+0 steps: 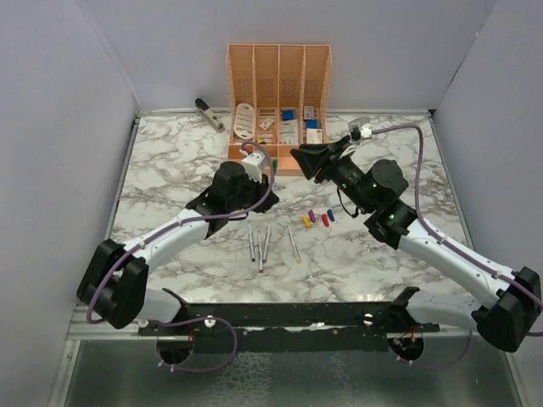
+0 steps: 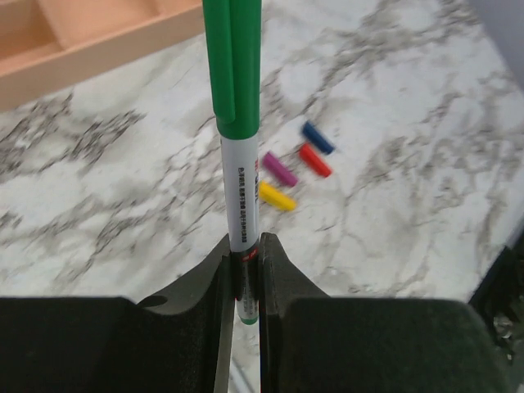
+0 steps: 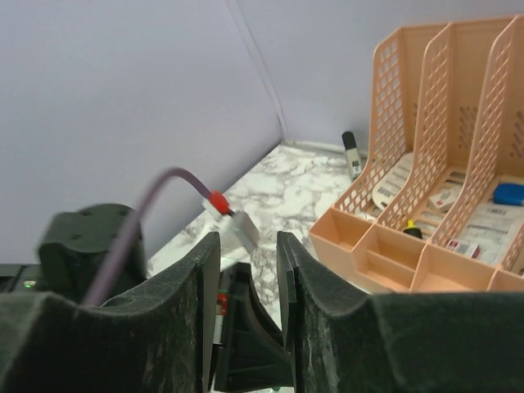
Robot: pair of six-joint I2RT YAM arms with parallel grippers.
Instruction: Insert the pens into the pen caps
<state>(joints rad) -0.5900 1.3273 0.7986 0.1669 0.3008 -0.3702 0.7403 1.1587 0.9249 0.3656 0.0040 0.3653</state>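
Observation:
My left gripper (image 2: 244,246) is shut on the lower end of a white pen (image 2: 242,196), which points away from the wrist with the green cap (image 2: 233,65) seated on its far end. From above, that capped pen (image 1: 276,163) hangs between the two grippers, in front of the organizer. My right gripper (image 3: 248,246) stands open just right of it, with nothing between its fingers. The yellow (image 1: 306,221), purple (image 1: 312,215), red (image 1: 324,220) and blue (image 1: 331,215) caps lie in a small cluster on the marble. Several uncapped pens (image 1: 265,244) lie nearer the bases.
A peach organizer (image 1: 278,85) with white and blue items stands at the back centre. A grey-black stapler (image 1: 209,113) lies at the back left. Grey walls enclose the marble table (image 1: 170,170) on three sides.

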